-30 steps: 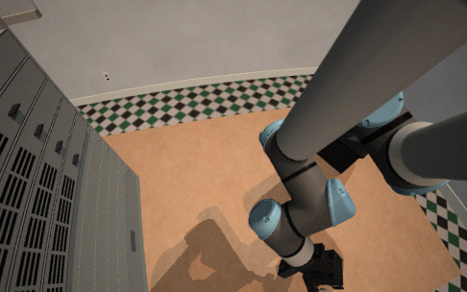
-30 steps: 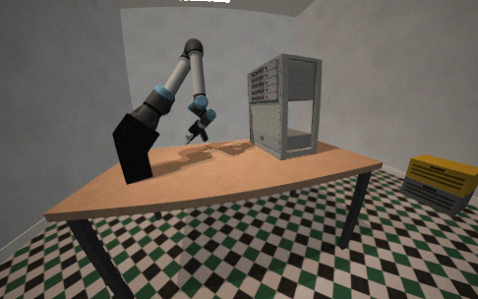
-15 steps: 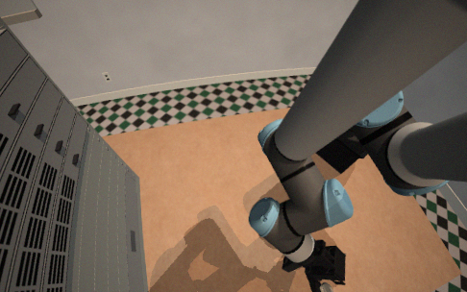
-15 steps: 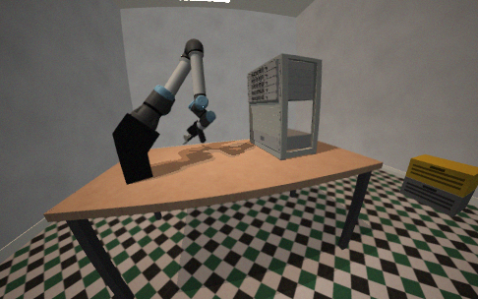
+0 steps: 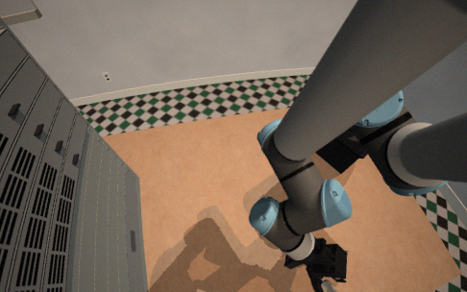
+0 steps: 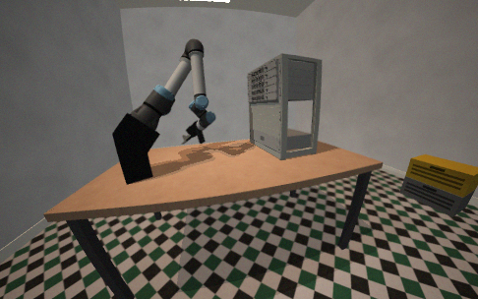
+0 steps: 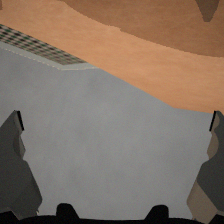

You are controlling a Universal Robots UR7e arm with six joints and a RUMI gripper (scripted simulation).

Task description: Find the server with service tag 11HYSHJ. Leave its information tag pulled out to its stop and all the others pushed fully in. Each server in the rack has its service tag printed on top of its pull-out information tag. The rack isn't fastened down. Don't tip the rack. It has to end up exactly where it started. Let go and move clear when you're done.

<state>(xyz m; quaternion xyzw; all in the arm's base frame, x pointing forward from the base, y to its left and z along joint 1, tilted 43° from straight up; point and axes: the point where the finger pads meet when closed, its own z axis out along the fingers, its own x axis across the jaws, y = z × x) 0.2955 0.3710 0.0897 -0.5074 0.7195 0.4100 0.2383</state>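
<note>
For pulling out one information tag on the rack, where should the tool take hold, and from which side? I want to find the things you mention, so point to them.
Best, I judge, by the small dark tab (image 5: 39,130), from the rack's (image 5: 107,168) (image 6: 282,108) vented front, jaws on its two opposite edges: it stands out from the flat panel. Its printing is unreadable here.

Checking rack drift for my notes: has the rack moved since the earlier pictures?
No; the rack stands at the same place on the table.
</note>
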